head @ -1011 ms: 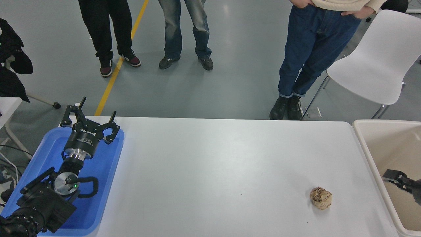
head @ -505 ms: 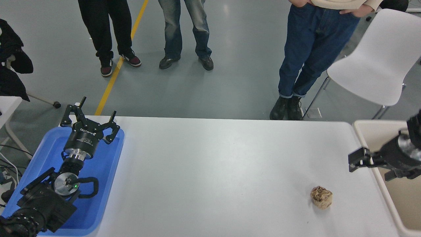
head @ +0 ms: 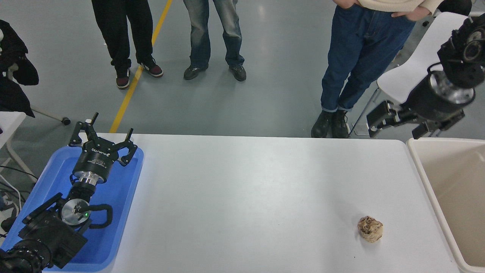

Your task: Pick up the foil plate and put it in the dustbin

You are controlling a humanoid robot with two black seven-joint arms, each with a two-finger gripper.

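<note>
Although the task names a foil plate, none can be seen anywhere in the head view, neither on the worktop (head: 246, 197) nor in the visible part of the dustbin (head: 428, 178), whose tan inside appears bare where it shows at the right edge. Nearest the camera, the left arm is parked at the lower left over the blue tray (head: 121, 212), its left hand (head: 102, 142) spread open and holding nothing. A small crumpled brown paper ball (head: 370, 229) lies on the worktop near the right front, just beside the dustbin's rim but apart from it. Farther off, the right hand (head: 399, 123) is held high above the far right corner of the worktop, just left of the dustbin's far end; its fingers are parted and nothing is gripped between them. Since the plate is out of sight, its direction from either hand and its long axis cannot be given; it is judged that the plate is either already dropped or yet to be found. Beyond the worktop, three people's legs and a white chair (head: 416, 64) are seen on the grey floor.
</note>
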